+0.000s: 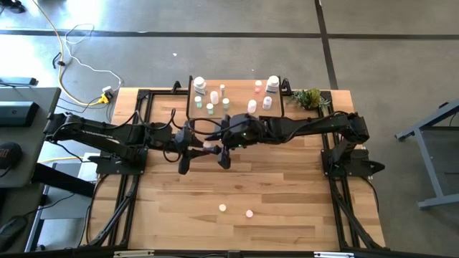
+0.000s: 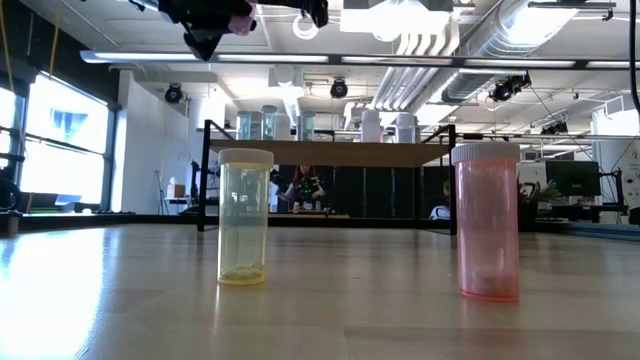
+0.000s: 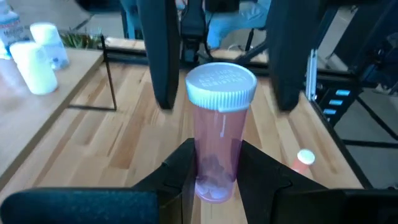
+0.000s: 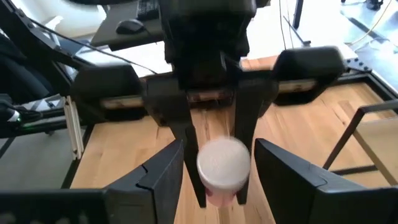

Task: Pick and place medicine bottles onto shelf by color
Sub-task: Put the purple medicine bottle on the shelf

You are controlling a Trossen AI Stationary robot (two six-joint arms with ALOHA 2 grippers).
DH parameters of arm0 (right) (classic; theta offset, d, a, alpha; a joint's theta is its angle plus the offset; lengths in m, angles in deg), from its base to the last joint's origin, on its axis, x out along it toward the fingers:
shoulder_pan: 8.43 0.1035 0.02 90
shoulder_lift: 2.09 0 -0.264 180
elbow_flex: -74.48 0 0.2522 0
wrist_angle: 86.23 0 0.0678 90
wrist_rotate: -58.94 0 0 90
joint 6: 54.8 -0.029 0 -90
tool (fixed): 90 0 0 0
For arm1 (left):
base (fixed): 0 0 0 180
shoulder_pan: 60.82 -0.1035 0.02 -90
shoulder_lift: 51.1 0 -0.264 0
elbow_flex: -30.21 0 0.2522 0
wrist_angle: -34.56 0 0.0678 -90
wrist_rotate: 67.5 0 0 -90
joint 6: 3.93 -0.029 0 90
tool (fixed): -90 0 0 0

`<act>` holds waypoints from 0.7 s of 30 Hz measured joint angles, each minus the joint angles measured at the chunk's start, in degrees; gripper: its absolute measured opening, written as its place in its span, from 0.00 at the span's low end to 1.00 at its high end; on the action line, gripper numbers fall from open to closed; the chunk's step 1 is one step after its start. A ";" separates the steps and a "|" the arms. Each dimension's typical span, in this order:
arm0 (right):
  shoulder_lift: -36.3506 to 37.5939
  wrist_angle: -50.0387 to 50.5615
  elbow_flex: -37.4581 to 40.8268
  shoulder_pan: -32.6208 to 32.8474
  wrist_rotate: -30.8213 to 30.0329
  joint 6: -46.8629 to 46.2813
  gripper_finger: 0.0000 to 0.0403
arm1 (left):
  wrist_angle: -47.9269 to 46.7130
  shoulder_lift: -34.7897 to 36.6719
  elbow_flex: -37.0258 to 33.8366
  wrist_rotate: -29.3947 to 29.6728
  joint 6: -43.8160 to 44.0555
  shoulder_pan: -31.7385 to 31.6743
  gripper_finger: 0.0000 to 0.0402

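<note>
Wooden tabletop (image 1: 272, 186) lies beneath two meeting arms. Left gripper (image 3: 216, 177) pinches a pink bottle (image 3: 219, 124) upright by its base; right gripper (image 4: 217, 165), fingers spread, straddles its white cap. Releasing early could likely drop it short of the shelf (image 1: 237, 97).

This was an industrial lab or workshop hall. Above the wooden surface (image 1: 237, 186) ran exposed silver ducts (image 2: 470, 45) and pipes under an open ceiling, with tall windows (image 2: 60, 140) to one side. Around the surface lay a bare concrete floor (image 1: 215, 54) crossed by loose cables (image 1: 72, 54). Beyond it, monitors (image 2: 570, 180) stood on equipment benches.
</note>
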 joint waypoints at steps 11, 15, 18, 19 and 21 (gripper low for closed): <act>0.00 0.93 0.00 -0.26 -0.08 -0.44 0.39 | 1.56 0.00 0.02 0.52 -0.56 0.00 0.21; 0.00 0.93 0.00 -0.26 -0.11 -0.44 0.31 | 1.54 0.00 0.02 0.98 -0.45 0.00 0.21; 0.00 0.98 0.00 -0.26 -0.20 -0.43 0.27 | 1.56 0.00 0.02 1.33 -0.45 0.00 0.22; 0.00 0.98 0.00 -0.26 -0.22 -0.42 0.26 | 1.60 0.00 0.02 1.40 -0.45 0.00 0.22; 0.00 0.95 0.00 -0.26 -0.22 -0.44 0.26 | 1.89 0.00 0.02 1.52 -0.45 0.00 0.23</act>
